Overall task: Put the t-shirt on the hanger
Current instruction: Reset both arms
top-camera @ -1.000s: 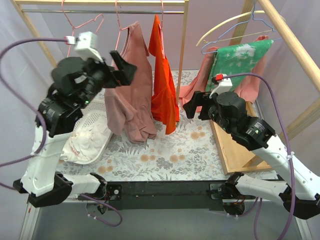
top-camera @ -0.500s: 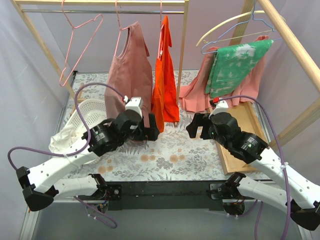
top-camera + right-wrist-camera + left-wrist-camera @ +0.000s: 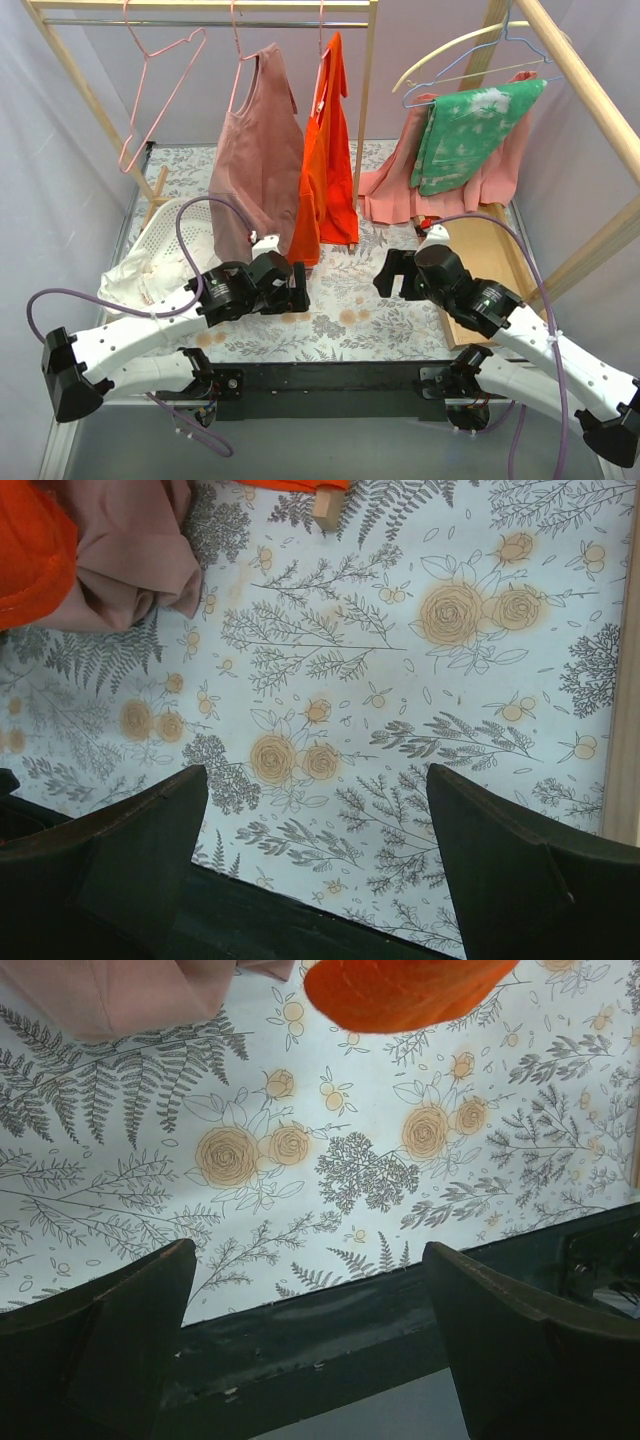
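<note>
The dusty mauve-pink t-shirt [image 3: 258, 150] hangs straight from the rail on a thin pink wire hanger [image 3: 237, 52], next to the bright orange top [image 3: 328, 150]. My left gripper [image 3: 292, 290] is low over the floral table, in front of and below the shirt's hem, open and empty. My right gripper [image 3: 392, 275] is low to the right of it, open and empty. The shirt's hem shows in the left wrist view [image 3: 120, 995] and in the right wrist view [image 3: 130, 565]. Both show open jaws, the left gripper [image 3: 310, 1290] and the right gripper [image 3: 315, 820], with only tablecloth between.
An empty pink hanger [image 3: 160, 90] hangs at the rail's left. A white basket [image 3: 185, 222] with white cloth sits at left. A wooden post [image 3: 362, 110] stands behind the orange top. Cream and blue-grey hangers, green cloth [image 3: 470, 125] and a wooden board [image 3: 478, 300] are at right.
My left arm has dropped from up at the shirt to low over the table's front, open. The shirt now hangs free and straight. My right arm has drawn back slightly.
</note>
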Motion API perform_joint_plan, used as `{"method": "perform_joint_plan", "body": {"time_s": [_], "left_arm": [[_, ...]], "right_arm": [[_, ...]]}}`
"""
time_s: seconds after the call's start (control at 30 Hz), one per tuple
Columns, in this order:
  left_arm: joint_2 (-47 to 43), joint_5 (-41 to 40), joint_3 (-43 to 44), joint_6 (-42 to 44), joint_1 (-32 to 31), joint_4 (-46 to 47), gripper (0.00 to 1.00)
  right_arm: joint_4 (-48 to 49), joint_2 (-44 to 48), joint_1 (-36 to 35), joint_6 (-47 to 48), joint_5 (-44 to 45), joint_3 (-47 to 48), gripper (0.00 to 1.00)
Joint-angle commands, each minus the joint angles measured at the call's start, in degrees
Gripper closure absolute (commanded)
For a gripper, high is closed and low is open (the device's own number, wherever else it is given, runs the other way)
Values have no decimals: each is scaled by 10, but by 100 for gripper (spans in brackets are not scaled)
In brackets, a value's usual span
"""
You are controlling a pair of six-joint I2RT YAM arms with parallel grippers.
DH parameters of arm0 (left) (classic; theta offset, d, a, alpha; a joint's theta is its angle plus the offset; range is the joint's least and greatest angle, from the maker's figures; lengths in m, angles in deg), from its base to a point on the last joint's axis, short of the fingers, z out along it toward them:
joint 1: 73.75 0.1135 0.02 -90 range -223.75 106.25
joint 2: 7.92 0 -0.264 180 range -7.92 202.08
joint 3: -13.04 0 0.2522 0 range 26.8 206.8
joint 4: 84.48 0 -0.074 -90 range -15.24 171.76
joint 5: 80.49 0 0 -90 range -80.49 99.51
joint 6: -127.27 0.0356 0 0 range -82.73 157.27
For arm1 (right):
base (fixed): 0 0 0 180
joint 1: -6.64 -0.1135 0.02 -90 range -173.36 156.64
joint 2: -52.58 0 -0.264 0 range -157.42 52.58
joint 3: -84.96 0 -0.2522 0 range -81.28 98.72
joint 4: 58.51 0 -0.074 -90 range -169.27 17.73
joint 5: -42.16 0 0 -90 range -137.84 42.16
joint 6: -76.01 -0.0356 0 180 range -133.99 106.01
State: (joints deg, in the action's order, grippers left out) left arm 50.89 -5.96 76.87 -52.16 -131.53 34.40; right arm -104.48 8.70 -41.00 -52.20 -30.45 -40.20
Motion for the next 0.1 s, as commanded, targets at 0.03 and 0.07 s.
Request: {"method": "perform_joint_plan", "body": {"time_s": [0.03,0.07], "left_arm": [[-31,-5,-13,-15,-1,19,2],[-36,-1,-15,-13,-2,27,2]], "right_arm": [[26,13,1,-13,5,-3,2],[26,13,1,-13,5,-2,2]]}}
